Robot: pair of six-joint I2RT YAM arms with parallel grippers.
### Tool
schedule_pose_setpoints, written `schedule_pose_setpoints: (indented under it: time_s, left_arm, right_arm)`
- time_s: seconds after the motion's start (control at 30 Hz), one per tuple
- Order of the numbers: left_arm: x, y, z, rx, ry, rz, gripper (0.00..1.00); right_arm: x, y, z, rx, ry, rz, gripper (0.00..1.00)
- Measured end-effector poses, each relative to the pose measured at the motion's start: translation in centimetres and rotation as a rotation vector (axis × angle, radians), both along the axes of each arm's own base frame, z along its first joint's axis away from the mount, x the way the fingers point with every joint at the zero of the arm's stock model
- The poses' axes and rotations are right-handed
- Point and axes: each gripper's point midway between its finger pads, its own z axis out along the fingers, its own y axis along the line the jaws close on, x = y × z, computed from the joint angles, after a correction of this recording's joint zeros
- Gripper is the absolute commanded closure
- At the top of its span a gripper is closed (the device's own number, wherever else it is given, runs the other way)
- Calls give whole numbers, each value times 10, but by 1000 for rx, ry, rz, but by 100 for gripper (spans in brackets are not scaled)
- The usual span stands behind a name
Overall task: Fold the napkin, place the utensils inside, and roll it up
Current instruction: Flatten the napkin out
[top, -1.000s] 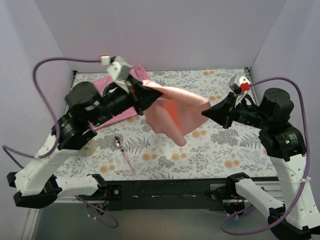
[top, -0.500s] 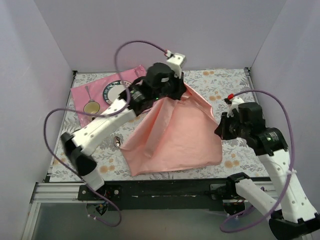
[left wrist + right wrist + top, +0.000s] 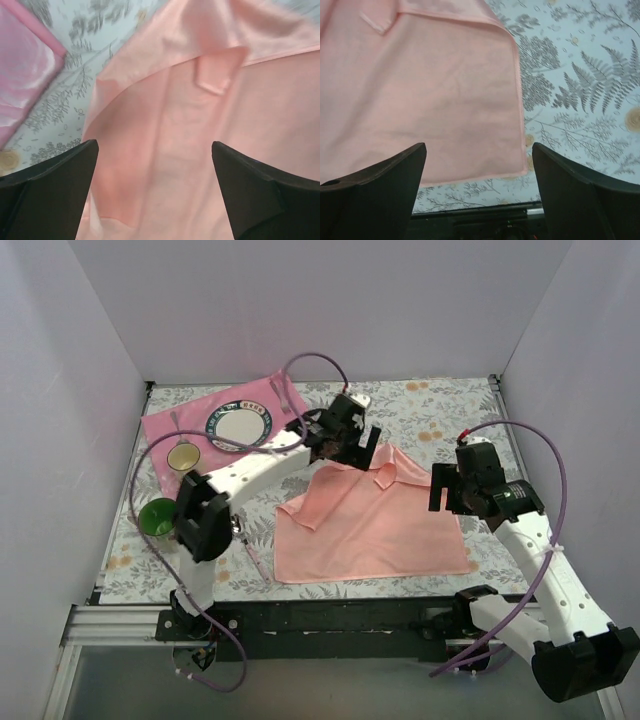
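Napkin (image 3: 370,525): spread on counter (image 3: 450,410), corners folded over.
Left claw (image 3: 154,145): apart, above napkin.
Right claw (image 3: 479,145): apart, empty.

left pincer (image 3: 154,146), right pincer (image 3: 479,146) opened, napkin (image 3: 380,525) flat

napkin (image 3: 380,525): plain, no lettering.
plate (image 3: 213,428): rim markings too small to read.
pink mat (image 3: 160,427): nothing legible.
bench (image 3: 450,405): fern and flower print only, no words.
left arm (image 3: 255,468), right arm (image 3: 522,522): no readable brand or number.
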Motion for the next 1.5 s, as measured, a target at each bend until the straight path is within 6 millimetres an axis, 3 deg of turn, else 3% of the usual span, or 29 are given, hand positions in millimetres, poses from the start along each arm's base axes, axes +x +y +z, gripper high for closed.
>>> schedule_pose_setpoints:
  time_s: [0.17, 0.23, 0.3, 0.4, 0.53, 0.6, 0.7, 0.83, 0.9, 1.0, 1.03, 1.2, 1.4, 1.43, 1.5]
  left_arm:
    - [-49, 30, 167, -360, -234, -25, 10]
    - [-73, 51, 201, -462, -296, -20, 12]
    - [-90, 67, 209, -520, -329, -14, 14]
    - [-105, 83, 176, -521, -287, 16, 10]
    - [-110, 95, 97, -423, -162, 100, 7]
    - [-109, 103, 72, -379, -118, 156, 10]
    - [-95, 113, 47, -329, -82, 263, 18]
    - [-78, 128, 19, -280, -47, 378, 21]
    - [-76, 136, 13, -283, -37, 413, 22]
    - [-74, 137, 15, -319, -46, 431, 22]
    - [-74, 136, 17, -332, -47, 432, 22]
    - [-74, 125, 27, -387, -48, 398, 24]
    - [-80, 109, 37, -472, -30, 326, 22]
    - [-81, 106, 38, -482, -23, 313, 22]
    - [-84, 98, 36, -503, 5, 280, 26]
  right_arm:
    - [28, 43, 6, 187, -81, 107, 1]
    - [44, 65, -2, 272, -74, 148, 1]
    - [60, 82, -18, 325, -56, 174, 5]
    - [81, 98, -49, 361, -14, 197, 11]
    - [111, 107, -78, 333, 48, 196, 25]
    - [130, 113, -89, 318, 51, 207, 32]
    - [141, 117, -102, 296, 58, 221, 36]
    - [150, 115, -112, 243, 50, 236, 61]
    - [154, 115, -116, 226, 43, 249, 64]
    - [164, 117, -122, 210, 37, 261, 94]
    - [168, 117, -124, 202, 35, 264, 99]
    - [186, 98, -117, 92, 16, 187, 99]
    - [208, 46, -73, -115, -108, 57, 99]
    - [219, 38, -63, -145, -127, 37, 93]
    - [252, 23, -40, -194, -190, -5, 69]
